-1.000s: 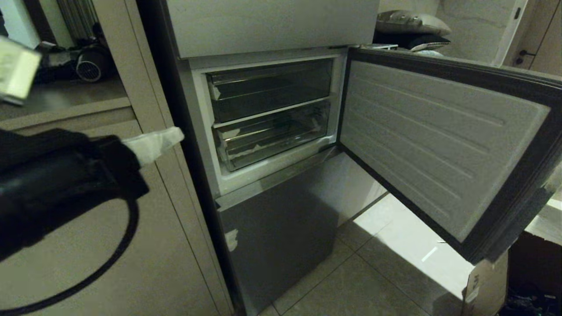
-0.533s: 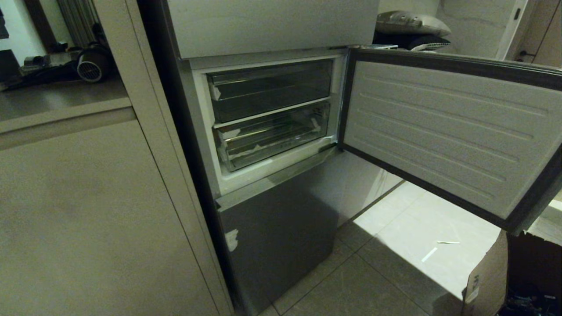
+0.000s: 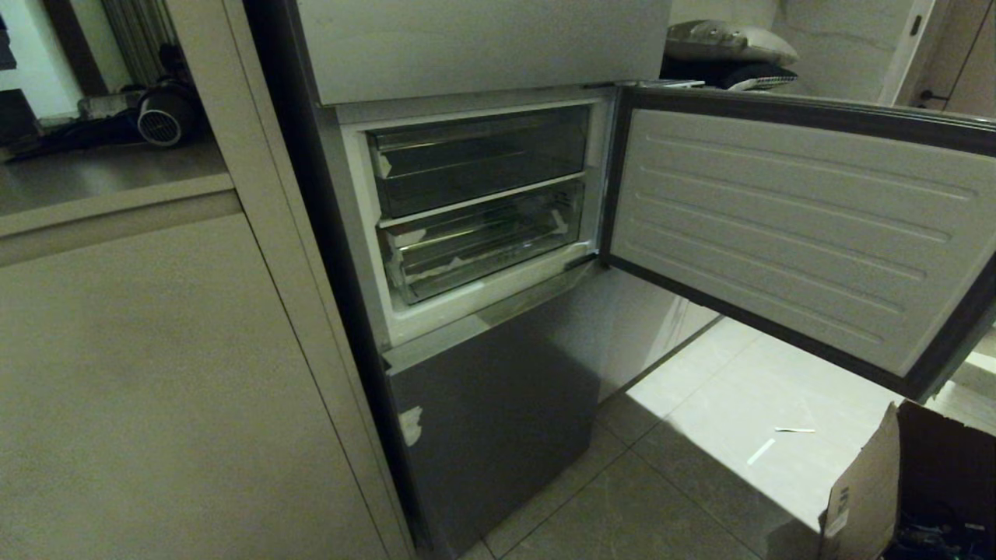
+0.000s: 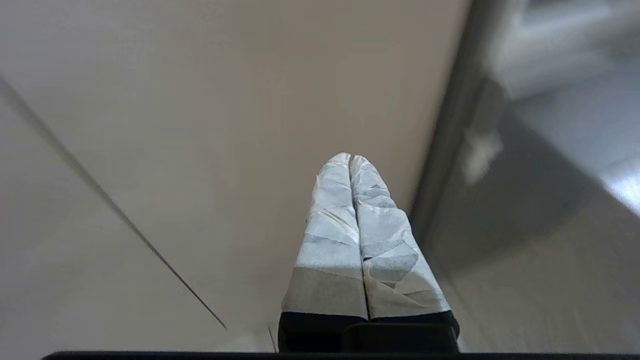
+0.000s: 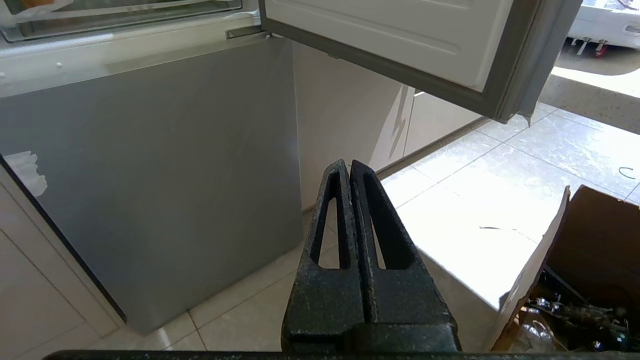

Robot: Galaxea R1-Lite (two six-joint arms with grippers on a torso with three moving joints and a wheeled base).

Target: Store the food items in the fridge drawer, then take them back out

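Note:
The fridge's middle compartment stands open with both drawers pushed in. The fridge drawer [image 3: 482, 241] is the lower, clear one with white tape scraps; the darker smoky drawer [image 3: 478, 159] sits above it. In the right wrist view the fridge drawer's front lip [image 5: 120, 15] shows, with a sliver of something orange [image 5: 35, 3] behind it. The food items are otherwise hidden. My left gripper [image 4: 350, 158], its fingers wrapped in white tape, is shut on nothing and faces a beige cabinet panel beside the fridge. My right gripper [image 5: 349, 164] is shut and empty, low before the fridge's grey lower door. Neither arm is in the head view.
The compartment's door [image 3: 786, 233] hangs wide open to the right over the tiled floor [image 3: 724, 435]. An open cardboard box [image 3: 864, 490] with clutter stands at the near right. A beige cabinet [image 3: 156, 389] flanks the fridge on the left, and the grey lower door [image 3: 490, 420] is closed.
My left arm, in the head view at the left a second ago, has dropped out of it. The fridge door has swung further open to the right, uncovering more of the box.

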